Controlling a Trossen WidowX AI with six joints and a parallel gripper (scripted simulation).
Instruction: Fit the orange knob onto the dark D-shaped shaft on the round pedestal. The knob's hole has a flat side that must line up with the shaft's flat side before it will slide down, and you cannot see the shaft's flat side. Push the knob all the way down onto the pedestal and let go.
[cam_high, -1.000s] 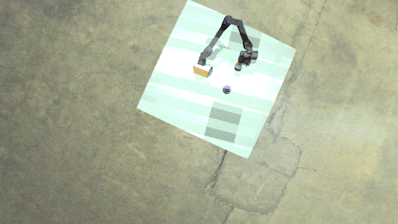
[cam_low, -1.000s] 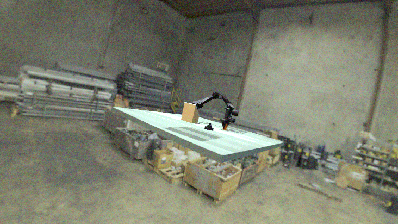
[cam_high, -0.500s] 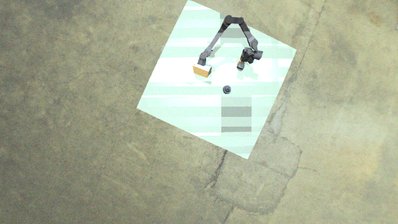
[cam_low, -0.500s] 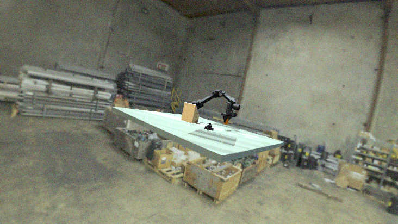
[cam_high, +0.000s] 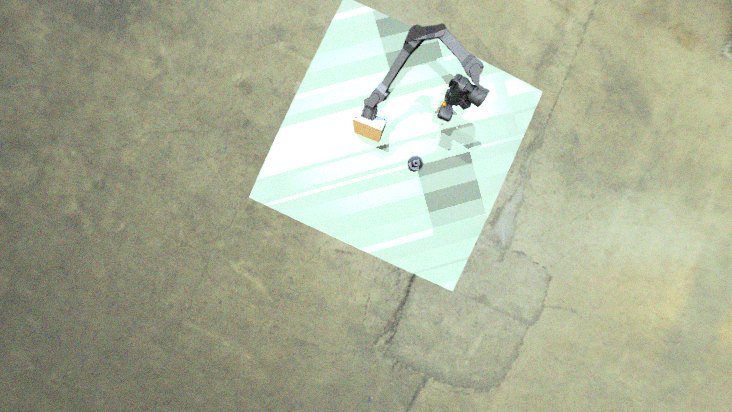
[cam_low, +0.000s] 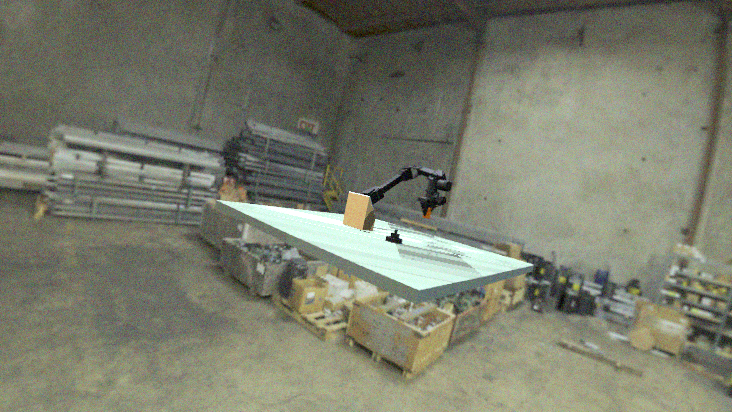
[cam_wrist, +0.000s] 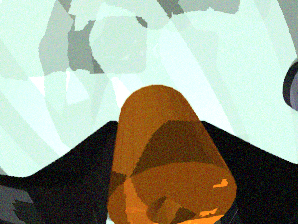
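The orange knob (cam_high: 443, 103) (cam_low: 427, 214) (cam_wrist: 159, 145) is held between the two dark fingers of my gripper (cam_low: 427, 209) (cam_wrist: 157, 128). My gripper is shut on the knob and holds it up above the table. In the wrist view the knob's near end shows part of a dark hole at the bottom edge; the hole's flat side cannot be made out. The dark round pedestal (cam_high: 414, 163) (cam_low: 393, 237) stands on the table, with its shaft upright, away from the gripper. Only a sliver of the pedestal (cam_wrist: 292, 86) shows at the right edge of the wrist view.
A tan block (cam_high: 367, 129) (cam_low: 357, 210) stands upright by the arm's base, to the left of the pedestal. The pale green table (cam_high: 332, 214) (cam_low: 327, 237) carries striped reflections and grey shadows. Its edges drop off to the concrete floor.
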